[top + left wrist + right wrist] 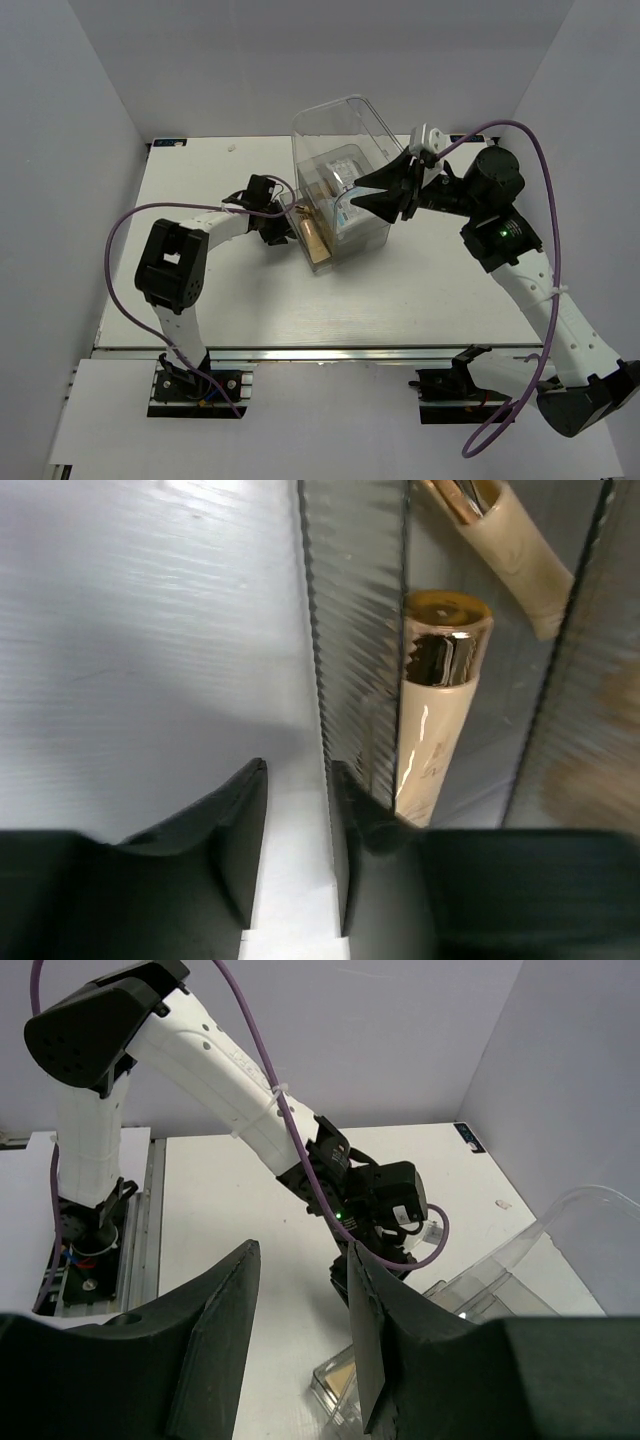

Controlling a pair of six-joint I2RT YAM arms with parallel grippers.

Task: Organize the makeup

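A clear plastic box stands mid-table with its lid tipped up. Its left compartment holds two beige tubes of the makeup, one upright behind the ribbed wall and another lying aslant above it; from above they show as a tan strip. White-and-blue packets lie in the middle compartment. My left gripper is open on the table at the box's left wall, with bare table and the wall's edge between its fingers. Over the box, my right gripper hangs open and holds nothing.
The raised clear lid stands behind the right gripper. White table stretches out to the left and front of the box. Grey walls close in both sides and the back.
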